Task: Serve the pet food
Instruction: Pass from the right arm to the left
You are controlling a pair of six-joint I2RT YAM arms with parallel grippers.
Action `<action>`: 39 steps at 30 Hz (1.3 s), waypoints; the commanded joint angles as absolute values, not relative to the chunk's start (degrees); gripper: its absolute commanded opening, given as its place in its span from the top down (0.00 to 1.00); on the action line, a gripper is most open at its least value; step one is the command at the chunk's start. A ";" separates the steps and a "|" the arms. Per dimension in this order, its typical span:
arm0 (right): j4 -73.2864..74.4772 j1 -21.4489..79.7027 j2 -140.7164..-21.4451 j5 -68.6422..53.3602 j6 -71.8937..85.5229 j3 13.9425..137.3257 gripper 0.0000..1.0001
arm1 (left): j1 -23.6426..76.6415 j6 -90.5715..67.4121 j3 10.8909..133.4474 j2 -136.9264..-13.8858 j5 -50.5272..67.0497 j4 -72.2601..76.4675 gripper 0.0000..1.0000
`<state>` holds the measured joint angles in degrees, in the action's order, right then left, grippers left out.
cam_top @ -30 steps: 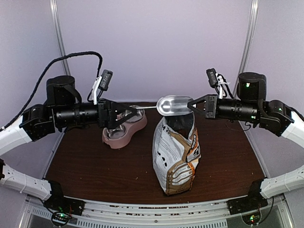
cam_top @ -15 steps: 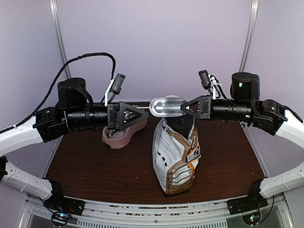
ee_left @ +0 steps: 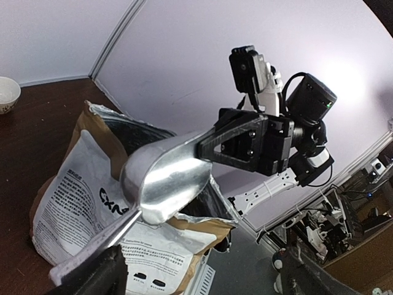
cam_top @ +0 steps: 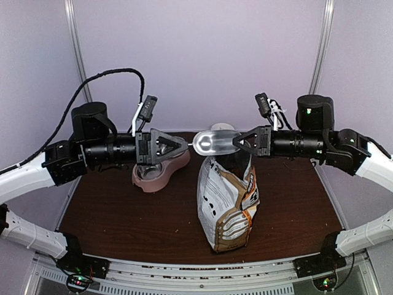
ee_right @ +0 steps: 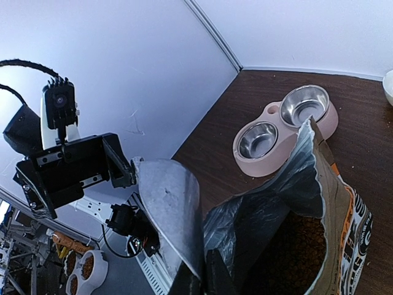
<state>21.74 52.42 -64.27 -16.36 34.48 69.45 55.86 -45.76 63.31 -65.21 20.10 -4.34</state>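
The pet food (ee_right: 301, 246) shows only in the right wrist view. It is a bed of small brown dry pellets low inside the bag (cam_top: 226, 203), at the lower right of that frame, below the crinkled silver lining. From above, the bag's mouth is just a dark gap and no pellets can be made out.

There is one bag, white and kraft-brown with black print. It stands upright with its top torn open, at the centre of the dark wooden bench (cam_top: 123, 215). There is one metal scoop (cam_top: 214, 141), held in the air just above the bag's mouth, in the middle of the overhead frame. One pink feeder (cam_top: 147, 182) sits left of the bag and carries two steel bowls (ee_right: 256, 139), both shiny and bare. One small white bowl (ee_left: 6, 93) peeks in at the upper left edge of the left wrist view.

The right hand (cam_top: 235, 142) is clenched on the rim of the scoop's bowl. The left hand (cam_top: 183, 146) is released, its fingers spread wide. The scoop's thin handle points in between those fingers, though I cannot tell whether it touches them.
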 commanded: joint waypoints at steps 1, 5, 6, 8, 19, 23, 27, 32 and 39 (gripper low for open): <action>18.16 52.75 -60.69 -15.38 36.55 70.22 1.00 | 55.03 -47.79 61.37 -63.15 18.19 -2.01 0.10; 16.71 52.50 -59.33 -15.06 37.76 69.62 1.00 | 54.69 -48.92 60.20 -61.81 17.96 -1.60 0.10; 16.30 52.47 -59.11 -15.51 37.90 69.54 1.00 | 54.55 -49.26 59.88 -61.36 17.93 -1.32 0.10; 15.41 52.52 -59.02 -17.35 37.72 69.45 1.00 | 54.26 -49.99 59.33 -61.09 18.20 -0.84 0.10; 20.30 55.46 -63.95 -20.16 34.92 73.21 1.00 | 54.05 -51.81 62.67 -63.39 24.05 2.79 0.09; 19.98 56.26 -64.45 -20.32 34.74 73.70 1.00 | 54.05 -51.79 63.08 -63.91 24.75 2.46 0.09; 20.30 56.45 -64.69 -19.43 34.59 73.59 1.00 | 54.05 -51.86 63.44 -64.34 25.35 2.38 0.09; 20.10 56.46 -64.60 -18.22 34.93 73.66 1.00 | 54.05 -51.84 63.59 -64.58 25.96 2.16 0.09; 20.45 56.50 -65.19 -17.01 35.17 73.75 1.00 | 54.05 -51.71 63.73 -65.11 26.55 1.34 0.18</action>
